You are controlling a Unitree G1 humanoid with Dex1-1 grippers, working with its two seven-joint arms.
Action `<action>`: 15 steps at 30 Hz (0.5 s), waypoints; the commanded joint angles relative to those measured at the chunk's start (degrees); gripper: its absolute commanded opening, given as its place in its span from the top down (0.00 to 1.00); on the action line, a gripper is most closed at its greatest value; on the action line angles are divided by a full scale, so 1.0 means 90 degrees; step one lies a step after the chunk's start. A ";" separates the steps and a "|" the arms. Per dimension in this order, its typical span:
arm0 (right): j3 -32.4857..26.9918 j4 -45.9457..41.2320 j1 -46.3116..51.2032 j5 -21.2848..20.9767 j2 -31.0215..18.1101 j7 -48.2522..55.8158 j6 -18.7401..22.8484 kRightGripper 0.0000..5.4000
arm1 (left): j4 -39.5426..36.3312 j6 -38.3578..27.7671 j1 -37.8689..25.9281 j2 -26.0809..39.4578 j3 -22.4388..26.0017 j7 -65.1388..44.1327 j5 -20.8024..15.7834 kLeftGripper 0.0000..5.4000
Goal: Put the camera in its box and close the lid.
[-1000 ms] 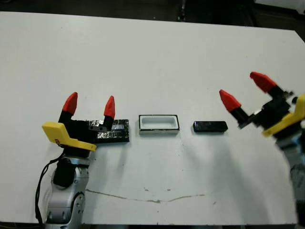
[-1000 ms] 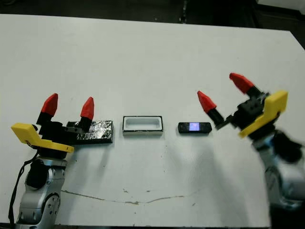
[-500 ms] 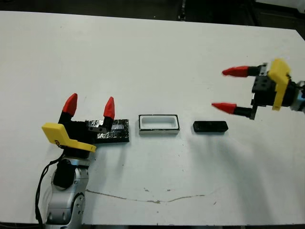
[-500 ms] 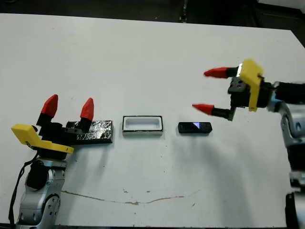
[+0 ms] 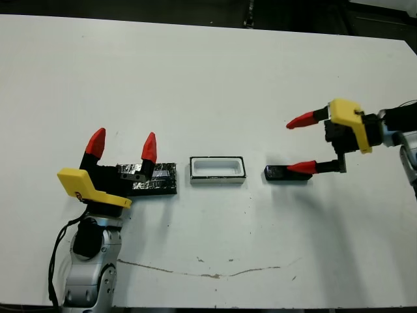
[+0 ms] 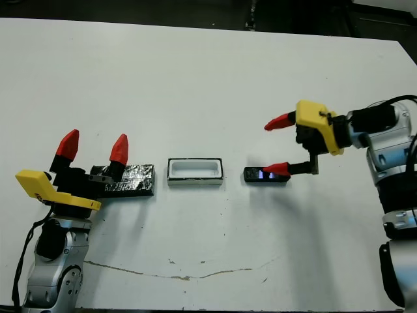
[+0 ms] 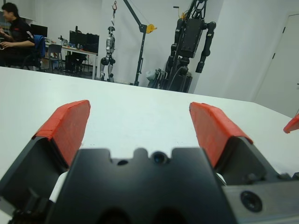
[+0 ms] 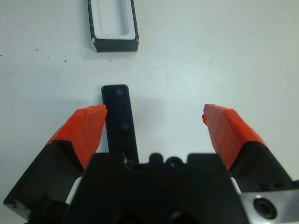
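Far left of the frame, lower half: my left claw point(image 5: 122, 146) sits with its two red tips spread wide, gripping nothing. Right behind it lies the crinkly, glossy black rectangular lid point(image 5: 155, 179), flat on the white table point(image 5: 208, 78), partly hidden by the claw's black body.

Dead centre is the small shallow box point(image 5: 217, 169), white inside with a thin dark rim, empty and facing up. Just right of it, with a clear gap between, is the slim black oblong camera point(image 5: 280, 173), lying flat and lined up lengthwise with the box.

Right side, mid-height: my right claw point(image 5: 301, 144) is spread wide too, nothing held. One red finger point(image 8: 85, 129) hangs over the camera's right end, and the other point(image 8: 227, 131) is well off to the side over bare table.

Here's my worry: in the wrist view the camera sits right against one finger instead of centred between the two. If I go down and close from here, I reckon that finger either lands on top of the block or shoves it sideways, skewing it or knocking it into the box. It's thin and low too, so a shallow pinch could just slip off.
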 commanded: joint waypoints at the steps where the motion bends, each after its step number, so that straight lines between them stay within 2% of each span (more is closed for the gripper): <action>1: 0.0127 -0.0139 0.0093 -0.0115 -0.0003 0.0023 0.0591 0.00 | -0.0011 0.0034 0.0083 -0.0004 0.0013 0.0031 0.0009 0.00; 3: 0.0172 -0.0267 0.0130 -0.0162 -0.0007 -0.0015 0.0883 0.00 | -0.0009 0.0035 0.0081 -0.0013 0.0010 0.0013 -0.0029 0.00; 5: 0.0189 -0.0393 0.0184 -0.0182 -0.0012 -0.0031 0.0971 0.00 | 0.0015 0.0013 0.0071 -0.0004 0.0013 0.0014 -0.0005 0.00; 10: 0.0242 -0.0533 0.0315 -0.0188 -0.0013 0.0016 0.0748 0.00 | 0.0005 0.0029 0.0074 0.0023 0.0013 0.0016 0.0030 0.00; 15: 0.0273 -0.0468 0.0403 -0.0158 0.0041 0.0077 0.0749 0.00 | -0.0003 0.0035 0.0076 0.0029 0.0006 0.0007 0.0034 0.00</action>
